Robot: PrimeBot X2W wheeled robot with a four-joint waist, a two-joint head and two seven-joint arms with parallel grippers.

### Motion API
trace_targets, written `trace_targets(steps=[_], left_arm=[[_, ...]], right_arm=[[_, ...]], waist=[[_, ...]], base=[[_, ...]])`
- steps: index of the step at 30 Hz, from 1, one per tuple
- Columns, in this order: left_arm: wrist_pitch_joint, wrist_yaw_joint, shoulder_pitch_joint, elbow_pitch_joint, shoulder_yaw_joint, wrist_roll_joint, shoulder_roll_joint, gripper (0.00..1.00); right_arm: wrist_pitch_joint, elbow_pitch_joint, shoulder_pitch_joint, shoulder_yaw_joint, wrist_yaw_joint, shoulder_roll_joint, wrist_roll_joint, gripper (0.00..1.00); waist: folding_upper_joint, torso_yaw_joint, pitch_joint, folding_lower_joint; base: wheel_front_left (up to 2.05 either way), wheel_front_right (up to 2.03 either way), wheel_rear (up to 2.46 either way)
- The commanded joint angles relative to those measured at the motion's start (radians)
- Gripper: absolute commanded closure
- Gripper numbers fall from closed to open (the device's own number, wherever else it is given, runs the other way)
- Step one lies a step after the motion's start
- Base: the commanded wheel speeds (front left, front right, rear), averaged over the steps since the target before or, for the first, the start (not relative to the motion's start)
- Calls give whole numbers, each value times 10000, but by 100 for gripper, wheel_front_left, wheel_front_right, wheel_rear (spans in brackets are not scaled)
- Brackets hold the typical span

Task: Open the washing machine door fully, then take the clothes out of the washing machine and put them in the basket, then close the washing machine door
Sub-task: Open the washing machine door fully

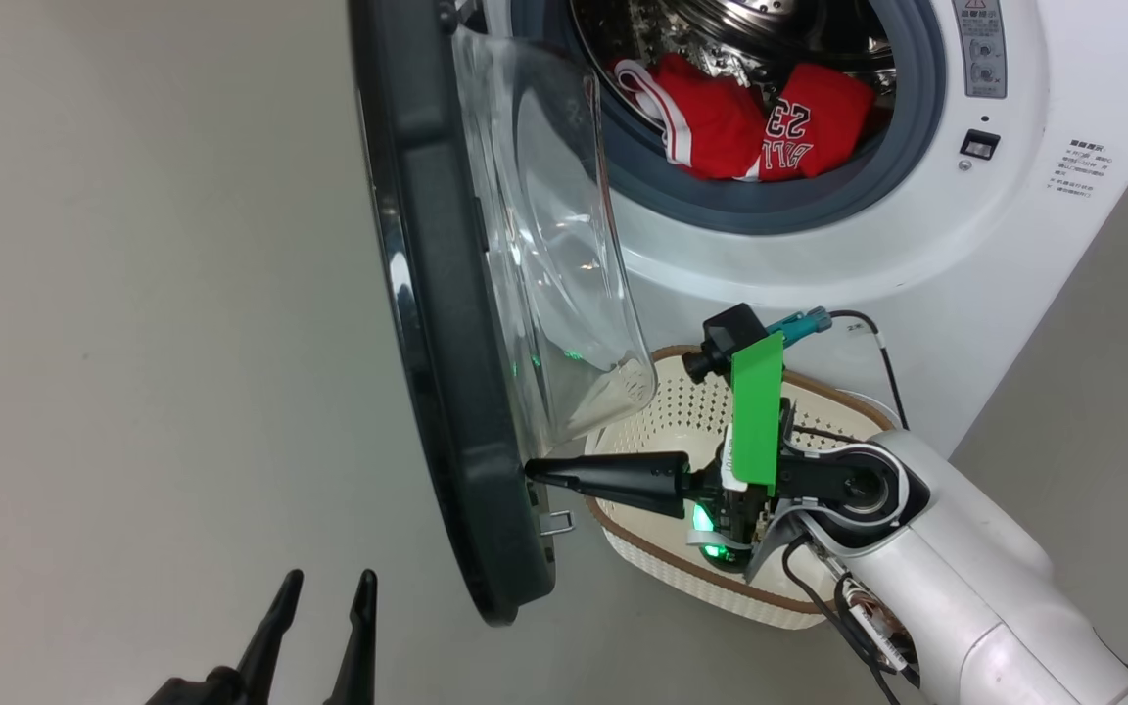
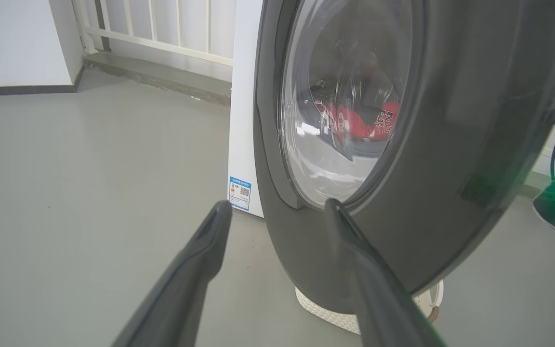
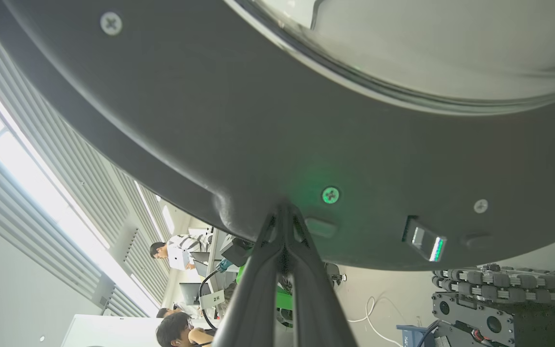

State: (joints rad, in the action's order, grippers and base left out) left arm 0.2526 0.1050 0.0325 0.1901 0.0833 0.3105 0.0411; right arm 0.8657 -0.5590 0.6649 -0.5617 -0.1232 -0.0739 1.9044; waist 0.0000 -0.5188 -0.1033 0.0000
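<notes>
The white washing machine stands at the upper right with its door swung out, edge-on to the head view, its glass bowl facing the drum. Red clothes lie in the drum, one showing "23". My right gripper is shut, its tips touching the inner face of the door's dark rim, low down near the latch. The cream basket sits on the floor under that arm. My left gripper is open, on the door's outer side, apart from it.
Grey floor spreads to the left of the door. A white railing and a wall stand behind the machine. Seated people and a tracked device appear in the right wrist view.
</notes>
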Motion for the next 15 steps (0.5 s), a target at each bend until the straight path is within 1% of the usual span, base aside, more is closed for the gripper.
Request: trace_targets(steps=[1,2,3,7,15], left_arm=[[92,-16,-148,-213,-355,-3,91,0],[92,-8,-154,-200,-356,-18,91,0],[92,-1,-159,-187,-360,-33,91,0],[92,31,-156,-136,-391,-105,91,0],[92,101,-72,-49,-478,-230,91,0]], right_arm=[[-128,228,25,69,-75,236,-199,40],[-191,207,-42,157,-75,236,-305,9],[-224,188,-122,249,-75,236,-386,0],[-319,183,-570,653,-75,222,-713,0],[-714,264,-1806,1353,-75,-76,-1460,0]], waist=[[0,9,15,0],[0,16,29,0],[0,23,47,0],[0,63,142,0],[0,204,337,0]], base=[[0,0,0],[0,0,0],[0,0,0],[0,0,0],[0,0,0]])
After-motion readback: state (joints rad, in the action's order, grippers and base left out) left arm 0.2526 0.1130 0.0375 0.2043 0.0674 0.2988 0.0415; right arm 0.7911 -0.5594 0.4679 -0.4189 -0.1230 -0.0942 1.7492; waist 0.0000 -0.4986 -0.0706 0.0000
